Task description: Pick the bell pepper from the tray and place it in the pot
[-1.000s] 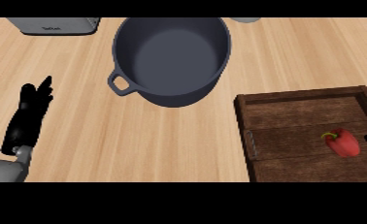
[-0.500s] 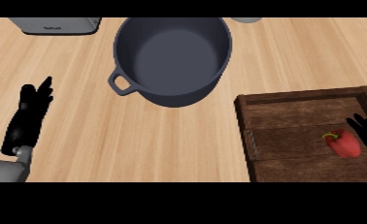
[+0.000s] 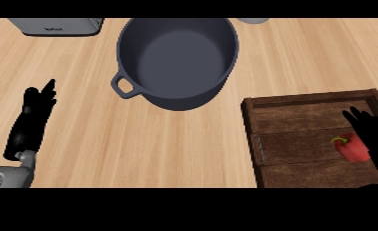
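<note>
Red and small, the pepper [image 3: 353, 148] lies in the tray [image 3: 295, 125], close to the tray's right side and a little below its middle, with its green stem at the upper left. Dark fingers of the right hand [image 3: 363, 122] come in at the view's right edge, straight and spread, so this hand is open; they sit just above and to the right of the pepper, right beside it, and whether they touch it cannot be told. No finger is curled round the pepper. The tray is dark brown wood with a raised rim and rests on the light wooden bench [image 3: 184, 145] at the lower right. Well apart from the pepper, up and to the left, stands the grey pot [image 3: 177, 60], with nothing inside and one loop handle showing at its lower left. The left hand [image 3: 33, 117] rests at the view's left edge, fingers straight and pointing up, open and holding nothing, far from both pot and tray. At the top left corner a grey box [image 3: 59, 25] shows in part, and a pale round thing [image 3: 253, 20] peeks in beside the pot's upper right.
</note>
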Controlling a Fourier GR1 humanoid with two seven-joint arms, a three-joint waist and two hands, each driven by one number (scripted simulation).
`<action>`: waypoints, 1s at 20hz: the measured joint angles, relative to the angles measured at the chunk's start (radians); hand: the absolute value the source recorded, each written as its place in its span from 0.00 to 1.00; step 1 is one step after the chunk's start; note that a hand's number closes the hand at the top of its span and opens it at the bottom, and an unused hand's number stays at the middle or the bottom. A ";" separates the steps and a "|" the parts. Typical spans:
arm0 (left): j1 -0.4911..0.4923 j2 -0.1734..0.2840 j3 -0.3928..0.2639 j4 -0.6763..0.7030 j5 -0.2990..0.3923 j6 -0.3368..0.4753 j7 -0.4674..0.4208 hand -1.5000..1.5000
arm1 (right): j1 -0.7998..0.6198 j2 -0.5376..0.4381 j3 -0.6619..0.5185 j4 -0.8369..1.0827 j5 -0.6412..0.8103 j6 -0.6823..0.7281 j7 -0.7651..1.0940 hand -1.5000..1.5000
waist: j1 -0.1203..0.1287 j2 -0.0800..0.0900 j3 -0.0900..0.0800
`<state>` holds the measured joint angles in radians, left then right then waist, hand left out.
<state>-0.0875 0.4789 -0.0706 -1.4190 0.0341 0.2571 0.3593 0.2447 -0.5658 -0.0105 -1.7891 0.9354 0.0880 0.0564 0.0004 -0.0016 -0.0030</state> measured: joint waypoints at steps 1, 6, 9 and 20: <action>-0.002 -0.003 0.010 0.005 -0.005 -0.010 0.000 0.50 | -0.004 0.007 -0.005 0.002 0.008 0.011 0.000 0.00 | 0.000 0.000 -0.001; 0.004 -0.014 0.032 -0.022 -0.030 -0.035 0.021 0.50 | -0.036 0.035 -0.022 0.044 0.040 0.037 -0.006 0.00 | 0.000 -0.003 -0.007; 0.014 -0.028 0.038 -0.033 -0.045 -0.038 0.027 0.50 | -0.040 0.037 -0.041 0.074 0.046 0.037 -0.035 0.00 | 0.001 -0.005 -0.011; -0.013 -0.069 0.064 -0.006 -0.087 -0.060 0.027 0.50 | -0.125 0.081 -0.062 0.187 0.073 0.059 -0.067 0.00 | 0.001 -0.005 -0.014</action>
<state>-0.1008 0.4097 -0.0063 -1.4254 -0.0525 0.1973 0.3863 0.1195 -0.4849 -0.0727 -1.6017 1.0087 0.1465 -0.0104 0.0019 -0.0064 -0.0166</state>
